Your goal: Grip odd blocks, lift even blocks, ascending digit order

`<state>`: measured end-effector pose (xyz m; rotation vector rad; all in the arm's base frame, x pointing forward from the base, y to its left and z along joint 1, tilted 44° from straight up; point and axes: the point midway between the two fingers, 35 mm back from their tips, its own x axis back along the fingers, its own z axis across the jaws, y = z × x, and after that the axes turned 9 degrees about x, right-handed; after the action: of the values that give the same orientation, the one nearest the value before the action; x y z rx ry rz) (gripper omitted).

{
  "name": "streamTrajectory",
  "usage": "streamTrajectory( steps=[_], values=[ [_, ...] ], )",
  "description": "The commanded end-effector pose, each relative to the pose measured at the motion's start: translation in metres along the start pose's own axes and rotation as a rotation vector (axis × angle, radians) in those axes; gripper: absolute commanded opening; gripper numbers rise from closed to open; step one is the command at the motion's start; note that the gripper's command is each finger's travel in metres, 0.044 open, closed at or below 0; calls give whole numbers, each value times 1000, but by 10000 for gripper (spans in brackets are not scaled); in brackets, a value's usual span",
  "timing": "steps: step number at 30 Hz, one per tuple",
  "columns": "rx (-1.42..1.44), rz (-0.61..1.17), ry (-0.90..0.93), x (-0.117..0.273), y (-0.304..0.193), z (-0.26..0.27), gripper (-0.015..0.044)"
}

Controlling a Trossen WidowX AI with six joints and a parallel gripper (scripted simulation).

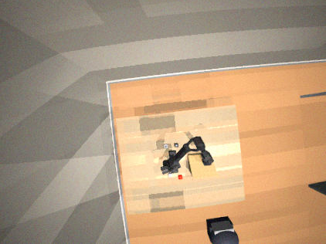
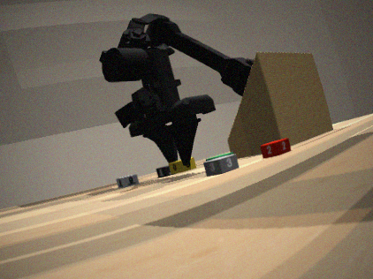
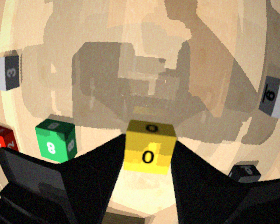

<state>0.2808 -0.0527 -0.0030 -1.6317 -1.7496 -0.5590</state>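
And there's the tan wedge-shaped block (image 1: 202,166) (image 2: 292,95), up at two o'clock in the exterior view! From above, a black object (image 1: 222,230) sits down at five o'clock, and a dark flat shape (image 1: 319,188) pokes in at four!

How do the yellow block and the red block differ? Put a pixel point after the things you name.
The yellow block (image 2: 187,166) (image 3: 149,149) shows a 0, while the red block (image 1: 180,177) (image 2: 276,148) (image 3: 7,140) shows a 2. The yellow block sits between the pincer's two fingers; the red block stands away from them. Both are small blocks on the table, each with its digit repeated on more than one face.
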Motion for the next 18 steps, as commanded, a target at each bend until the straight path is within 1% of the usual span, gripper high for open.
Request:
streamTrajectory(
  steps=[1,18],
  values=[
    [-13,-13,0,7,4,-2,120],
    [-13,-13,0,2,4,-2,120]
  ],
)
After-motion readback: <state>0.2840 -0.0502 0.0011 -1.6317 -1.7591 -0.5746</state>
